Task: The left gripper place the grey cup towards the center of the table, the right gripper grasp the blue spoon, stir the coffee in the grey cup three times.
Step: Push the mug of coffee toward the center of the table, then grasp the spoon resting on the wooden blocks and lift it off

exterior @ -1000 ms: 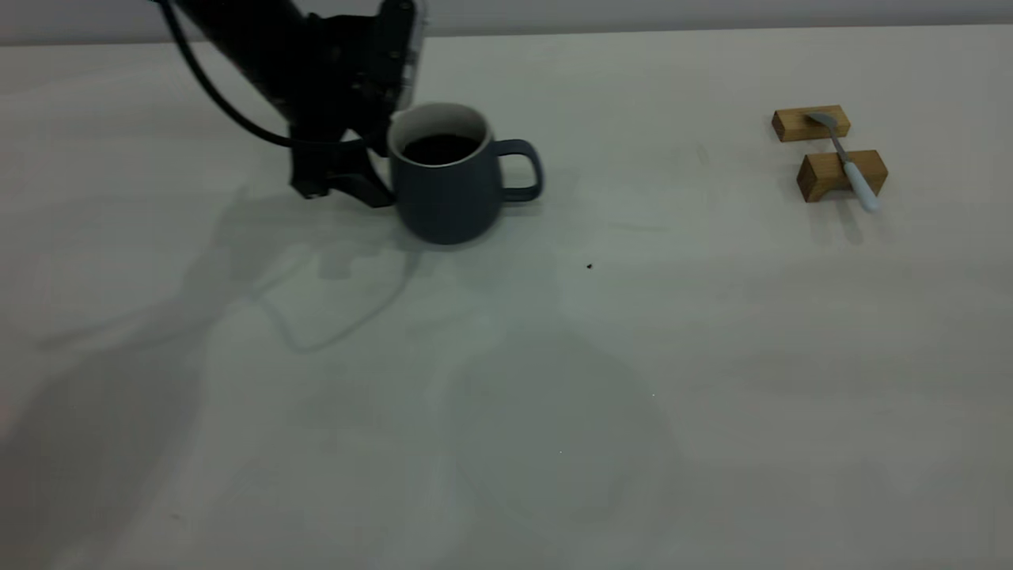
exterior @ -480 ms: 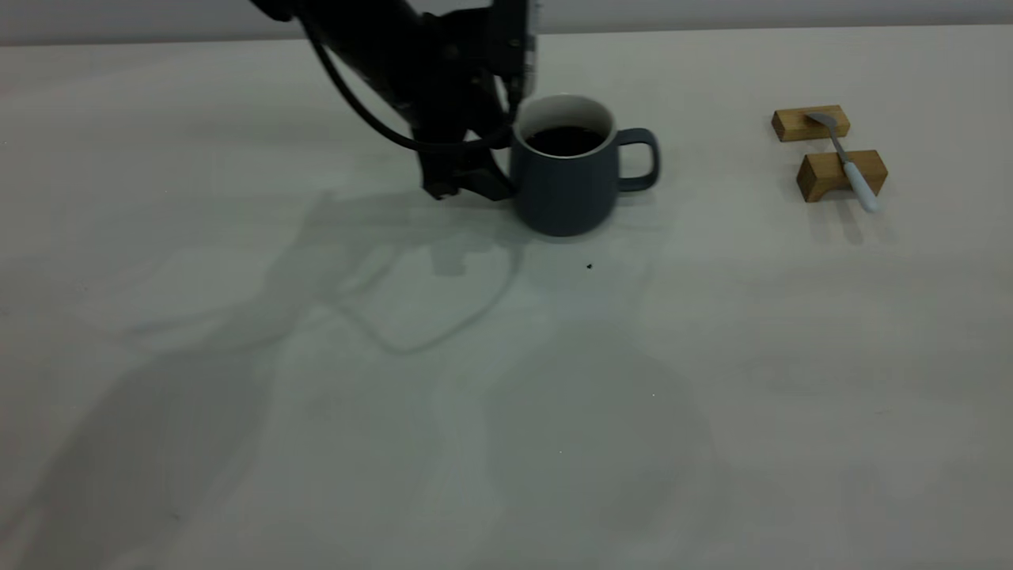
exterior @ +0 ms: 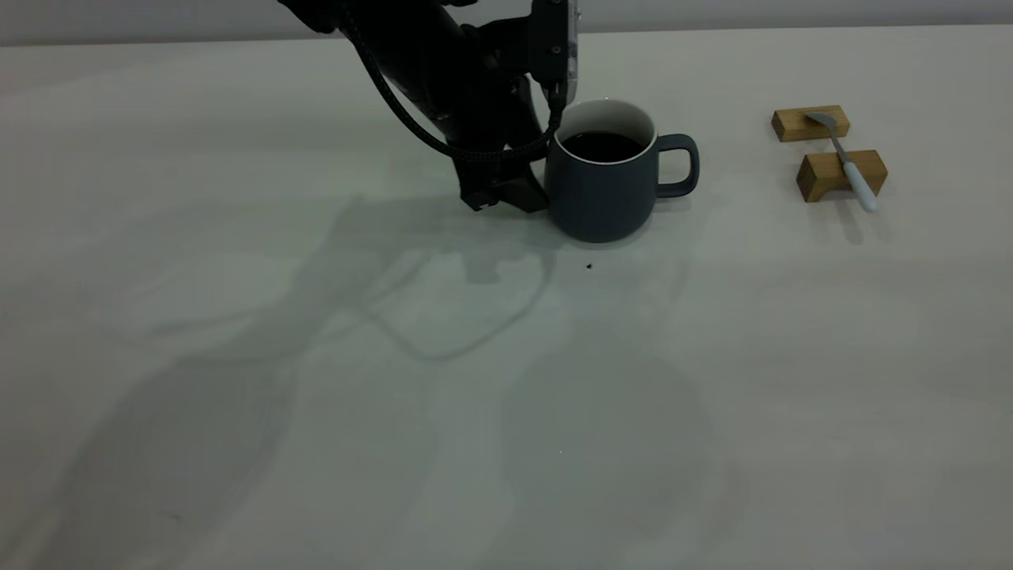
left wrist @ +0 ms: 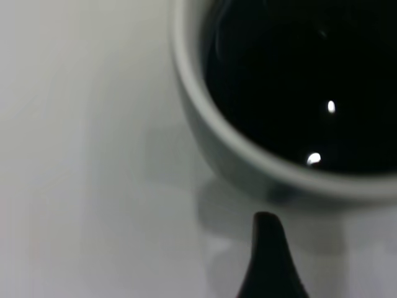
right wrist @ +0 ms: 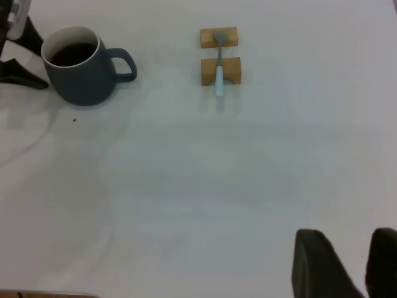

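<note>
Step in hand: slide the cup to the desk centre without spilling.

On the plain off-white matte desk [exterior: 316, 443], a tiny dark speck [exterior: 589, 266] lies just in front of the rounded slate-grey, white-lined cup [exterior: 603, 190], which stands upright near centre, handle towards the spoon. The black two-fingered left tool [exterior: 506, 190] touches its far-from-handle side; its open fingers do not pinch the wall. Push slowly, withdraw level, keep the black coffee [exterior: 601, 146] calm. The right tool [right wrist: 347, 264], fingers spread, is well apart. Farther right, the slim blue-handled metal spoon [exterior: 845, 161] bridges two small wooden blocks [exterior: 839, 174].
</note>
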You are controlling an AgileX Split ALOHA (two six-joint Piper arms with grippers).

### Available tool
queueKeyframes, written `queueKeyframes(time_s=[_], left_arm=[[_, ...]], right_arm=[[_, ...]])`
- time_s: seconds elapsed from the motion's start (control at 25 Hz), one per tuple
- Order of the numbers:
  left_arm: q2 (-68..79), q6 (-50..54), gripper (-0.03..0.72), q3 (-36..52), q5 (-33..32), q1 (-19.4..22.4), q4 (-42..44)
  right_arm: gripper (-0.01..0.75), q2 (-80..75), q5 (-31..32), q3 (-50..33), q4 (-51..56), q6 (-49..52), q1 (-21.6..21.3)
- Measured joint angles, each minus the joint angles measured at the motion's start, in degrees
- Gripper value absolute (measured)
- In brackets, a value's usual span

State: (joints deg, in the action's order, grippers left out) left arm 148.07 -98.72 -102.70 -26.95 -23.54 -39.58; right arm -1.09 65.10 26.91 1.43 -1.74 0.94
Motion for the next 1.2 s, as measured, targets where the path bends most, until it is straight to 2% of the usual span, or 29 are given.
queueKeyframes(time_s=[0.12, 0.24, 0.4, 0.56, 0.88, 1.0, 1.2], left_arm=[[-3.49, 11.54, 0.585, 0.00, -7.05, 1.93, 10.55], [-10.84, 28.32, 0.585, 0.00, -15.46, 3.38, 19.58], [-21.89, 49.73, 0.585, 0.00, -27.13, 3.55, 27.96], [-33.98, 67.41, 0.585, 0.00, -38.78, 3.55, 32.16], [-52.49, 83.34, 0.585, 4.24, -39.98, 3.55, 33.33], [-59.56, 86.47, 0.585, 11.08, -39.98, 3.55, 33.33], [-71.42, 91.14, 0.585, 28.02, -39.98, 3.55, 33.41]], right_arm=[[0.238, 0.00, 0.00, 0.00, 0.00, 0.00, 0.00], [0.238, 0.00, 0.00, 0.00, 0.00, 0.00, 0.00], [0.238, 0.00, 0.00, 0.00, 0.00, 0.00, 0.00], [0.238, 0.00, 0.00, -0.05, 0.00, 0.00, 0.00], [0.238, 0.00, 0.00, -0.05, 0.06, 0.00, 0.00], [0.238, 0.00, 0.00, -0.05, 0.06, 0.00, 0.00], [0.238, 0.00, 0.00, -0.05, 0.06, 0.00, 0.00]])
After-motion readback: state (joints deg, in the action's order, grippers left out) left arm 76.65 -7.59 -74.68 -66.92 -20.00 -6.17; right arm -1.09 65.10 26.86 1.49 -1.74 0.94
